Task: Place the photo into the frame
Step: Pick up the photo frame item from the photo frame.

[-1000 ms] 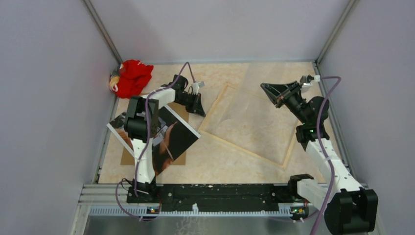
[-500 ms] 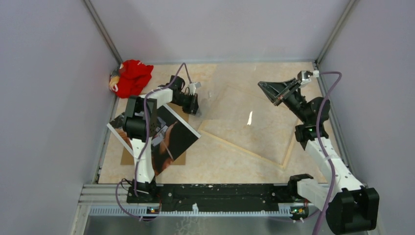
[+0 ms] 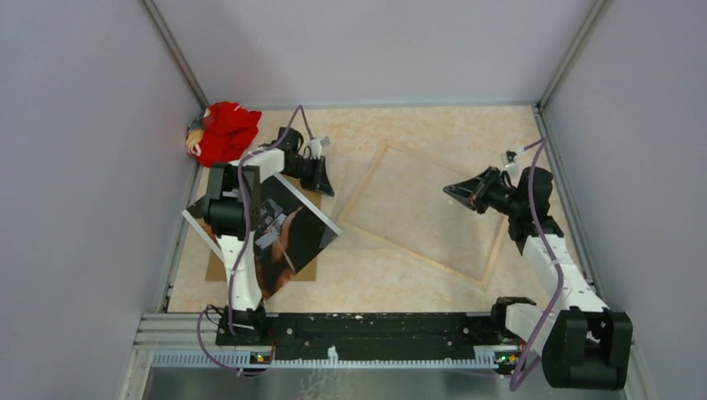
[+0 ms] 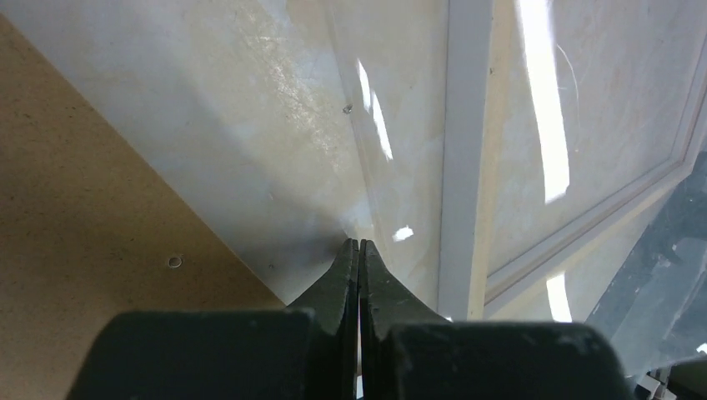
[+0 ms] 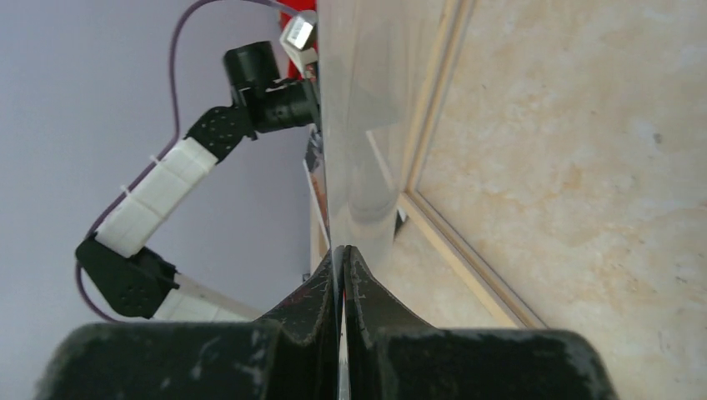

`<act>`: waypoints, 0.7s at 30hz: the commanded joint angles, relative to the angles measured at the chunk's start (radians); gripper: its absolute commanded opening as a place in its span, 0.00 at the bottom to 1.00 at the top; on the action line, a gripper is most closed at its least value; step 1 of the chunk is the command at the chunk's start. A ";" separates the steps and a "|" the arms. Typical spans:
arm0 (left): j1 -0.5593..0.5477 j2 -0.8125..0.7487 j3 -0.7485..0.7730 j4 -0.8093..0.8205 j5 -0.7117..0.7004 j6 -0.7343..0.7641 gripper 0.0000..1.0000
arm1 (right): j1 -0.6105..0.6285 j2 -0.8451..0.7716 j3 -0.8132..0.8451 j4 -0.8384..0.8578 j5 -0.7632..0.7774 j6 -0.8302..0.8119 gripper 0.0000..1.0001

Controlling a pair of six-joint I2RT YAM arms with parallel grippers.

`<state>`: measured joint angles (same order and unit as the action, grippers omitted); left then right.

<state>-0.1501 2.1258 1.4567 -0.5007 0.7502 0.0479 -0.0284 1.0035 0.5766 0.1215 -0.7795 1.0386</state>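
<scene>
The photo (image 3: 292,233) lies face up at the left on a brown backing board (image 3: 218,268). The frame (image 3: 417,254) lies flat mid-table, its rear light-wood edges up. It shows as a white bar in the left wrist view (image 4: 463,150) and as a wood edge in the right wrist view (image 5: 433,108). My left gripper (image 3: 323,182) (image 4: 359,242) is shut on a corner of a clear sheet (image 4: 275,125), past the frame's left corner. My right gripper (image 3: 454,190) (image 5: 340,248) is shut on the opposite edge of that sheet (image 5: 358,125), over the frame.
A red cloth (image 3: 223,132) lies in the far left corner. Grey walls close in the table on three sides. The brown board (image 4: 83,208) lies just left of the left gripper. The left arm (image 5: 167,187) shows in the right wrist view.
The right gripper has swung down and nearer, now over the frame's right part. The left gripper has shifted a little left. The clear sheet between them has come lower and its glare is gone.
</scene>
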 commanded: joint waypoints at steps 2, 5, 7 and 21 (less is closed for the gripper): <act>-0.005 -0.022 -0.001 0.001 0.013 -0.007 0.00 | -0.019 0.042 0.130 -0.220 0.021 -0.274 0.00; -0.005 -0.026 -0.004 -0.003 0.018 -0.003 0.00 | -0.026 0.065 0.150 -0.276 0.060 -0.336 0.00; -0.006 -0.029 -0.004 -0.005 0.020 -0.001 0.00 | -0.033 0.061 0.141 -0.289 0.094 -0.350 0.00; -0.021 -0.035 0.005 -0.010 0.025 -0.002 0.00 | -0.080 -0.066 0.054 -0.317 0.295 -0.320 0.00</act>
<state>-0.1627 2.1258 1.4563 -0.5014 0.7517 0.0475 -0.0868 0.9771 0.6548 -0.2092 -0.5476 0.7246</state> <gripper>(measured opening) 0.005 0.004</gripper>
